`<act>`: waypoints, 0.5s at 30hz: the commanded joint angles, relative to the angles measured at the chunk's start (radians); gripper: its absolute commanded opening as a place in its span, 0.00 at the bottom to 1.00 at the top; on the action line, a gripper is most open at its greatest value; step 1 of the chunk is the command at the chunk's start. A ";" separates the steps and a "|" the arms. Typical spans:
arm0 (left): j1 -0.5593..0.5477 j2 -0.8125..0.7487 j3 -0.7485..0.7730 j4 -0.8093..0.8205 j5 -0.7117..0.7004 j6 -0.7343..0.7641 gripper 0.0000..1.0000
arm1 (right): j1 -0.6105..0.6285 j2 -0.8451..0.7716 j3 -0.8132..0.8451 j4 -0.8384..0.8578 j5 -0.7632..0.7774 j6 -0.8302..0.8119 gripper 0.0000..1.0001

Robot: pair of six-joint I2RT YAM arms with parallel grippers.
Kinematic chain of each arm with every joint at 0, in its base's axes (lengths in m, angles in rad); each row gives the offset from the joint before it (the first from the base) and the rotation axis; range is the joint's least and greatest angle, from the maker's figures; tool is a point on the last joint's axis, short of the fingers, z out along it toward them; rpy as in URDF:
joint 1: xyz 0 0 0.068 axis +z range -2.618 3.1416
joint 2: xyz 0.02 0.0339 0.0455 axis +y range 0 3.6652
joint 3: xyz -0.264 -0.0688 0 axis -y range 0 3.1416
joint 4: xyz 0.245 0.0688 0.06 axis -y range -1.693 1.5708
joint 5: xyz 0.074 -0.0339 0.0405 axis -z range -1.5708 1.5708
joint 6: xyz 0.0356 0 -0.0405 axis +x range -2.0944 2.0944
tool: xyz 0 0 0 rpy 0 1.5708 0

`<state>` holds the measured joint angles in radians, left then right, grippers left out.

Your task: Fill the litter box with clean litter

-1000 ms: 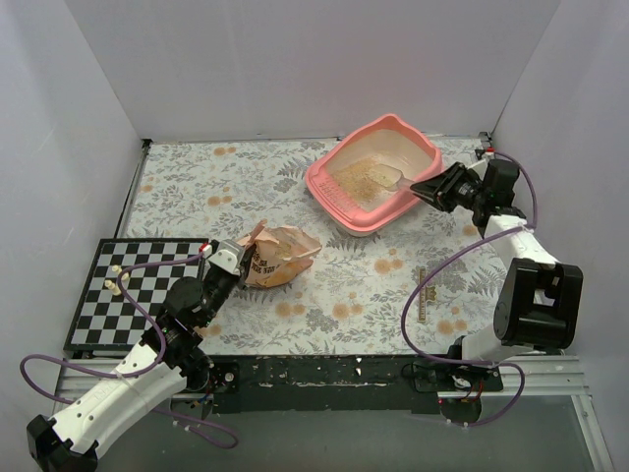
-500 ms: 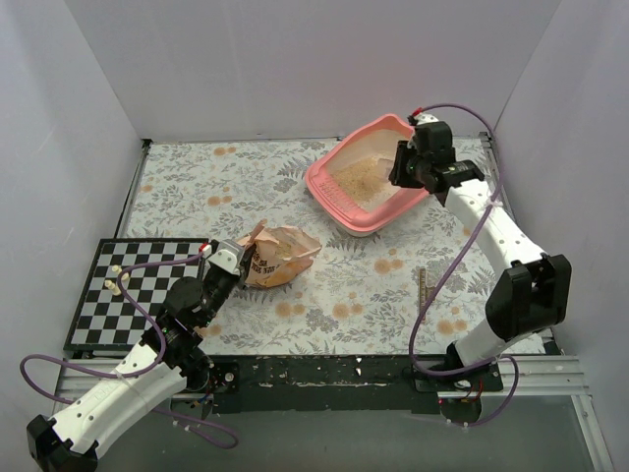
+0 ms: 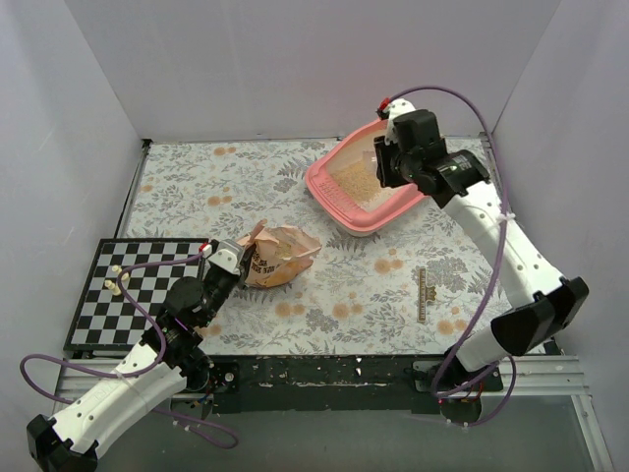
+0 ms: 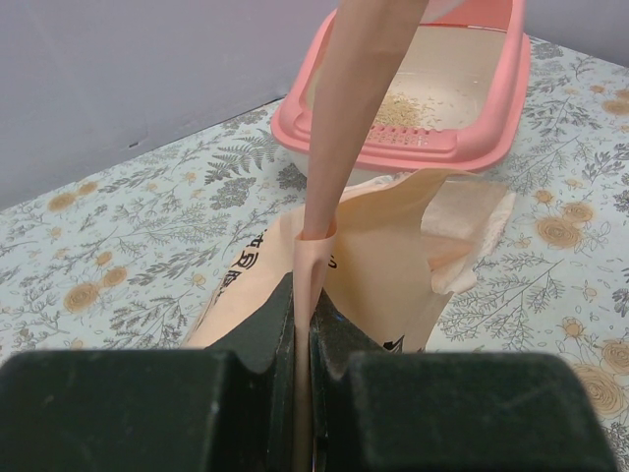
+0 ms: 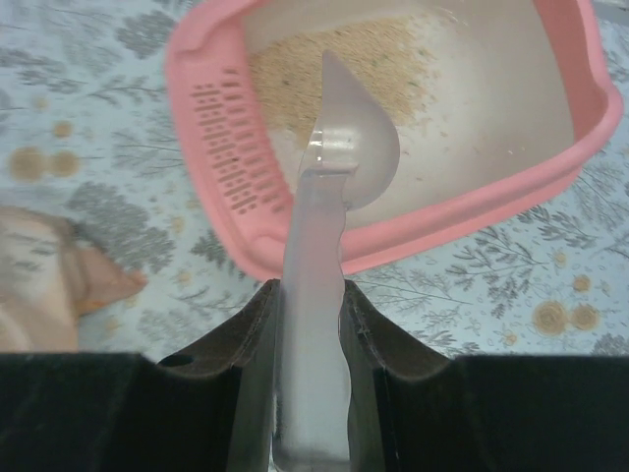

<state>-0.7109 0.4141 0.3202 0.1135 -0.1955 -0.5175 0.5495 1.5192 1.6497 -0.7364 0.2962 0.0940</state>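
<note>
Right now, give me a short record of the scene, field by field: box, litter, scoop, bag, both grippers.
litter box: pink tray, far right side
clean litter: thin patch inside the box
scoop: clear, held over the box
bag: standing mid-scene, flap pinched
left gripper: shut on bag
right gripper: shut on scoop

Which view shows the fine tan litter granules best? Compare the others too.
Right wrist: it looks down into the pink plastic litter box, with the litter spread across its floor, partly behind the clear plastic scoop. Top external shows a small patch; left wrist a low sliver.
</note>
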 commanded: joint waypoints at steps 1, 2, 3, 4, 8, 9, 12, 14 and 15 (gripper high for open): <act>-0.005 0.000 0.013 0.032 -0.013 -0.004 0.00 | -0.002 -0.077 0.188 -0.188 -0.320 0.067 0.01; -0.004 0.002 0.013 0.031 -0.015 -0.004 0.00 | -0.003 -0.073 0.212 -0.231 -0.381 0.072 0.01; -0.005 0.000 0.013 0.031 -0.016 -0.004 0.00 | -0.003 -0.073 0.225 -0.260 -0.426 0.078 0.01; -0.005 0.002 0.013 0.031 -0.016 -0.003 0.00 | -0.003 -0.079 0.226 -0.280 -0.474 0.082 0.01; -0.005 0.009 0.013 0.031 -0.013 -0.001 0.00 | -0.003 -0.123 0.164 -0.288 -0.617 0.101 0.01; -0.005 0.014 0.014 0.031 -0.013 -0.001 0.00 | -0.003 -0.122 0.159 -0.296 -0.650 0.102 0.01; -0.005 0.015 0.014 0.031 -0.015 -0.001 0.00 | -0.003 -0.107 0.153 -0.308 -0.780 0.102 0.01; -0.004 0.012 0.014 0.031 -0.018 -0.001 0.00 | -0.002 -0.099 0.148 -0.301 -0.839 0.110 0.01; -0.005 0.012 0.014 0.031 -0.019 0.001 0.00 | -0.002 -0.093 0.147 -0.297 -0.867 0.113 0.01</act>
<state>-0.7109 0.4294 0.3202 0.1257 -0.2001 -0.5171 0.5484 1.4105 1.8023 -1.0286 -0.3672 0.1860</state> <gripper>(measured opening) 0.027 0.347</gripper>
